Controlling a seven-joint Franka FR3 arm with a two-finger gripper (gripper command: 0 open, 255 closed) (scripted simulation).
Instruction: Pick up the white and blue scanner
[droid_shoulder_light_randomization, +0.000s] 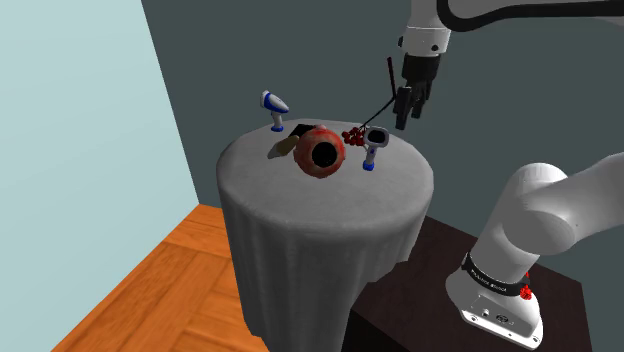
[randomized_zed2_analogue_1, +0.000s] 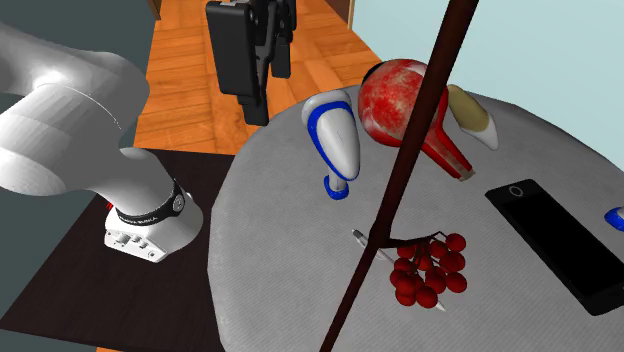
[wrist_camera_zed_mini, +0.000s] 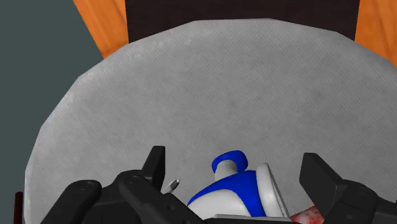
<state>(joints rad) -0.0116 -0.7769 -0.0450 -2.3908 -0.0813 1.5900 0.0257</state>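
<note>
At the shoulder view's left, a second scanner (droid_shoulder_light_randomization: 274, 108) stands on the far edge of a cloth-draped round table (droid_shoulder_light_randomization: 400, 180). Rightward come a beige object (droid_shoulder_light_randomization: 281, 147), a black phone (droid_shoulder_light_randomization: 302, 128), a red vase (droid_shoulder_light_randomization: 320, 153) lying on its side and a sprig of red berries (droid_shoulder_light_randomization: 352, 135). Just right of these the white and blue scanner (droid_shoulder_light_randomization: 373, 145) stands upright near the table's right edge. The gripper (droid_shoulder_light_randomization: 407, 118) hangs above it, fingers (wrist_camera_zed_mini: 156, 167) spread wide to either side, gripping nothing.
</note>
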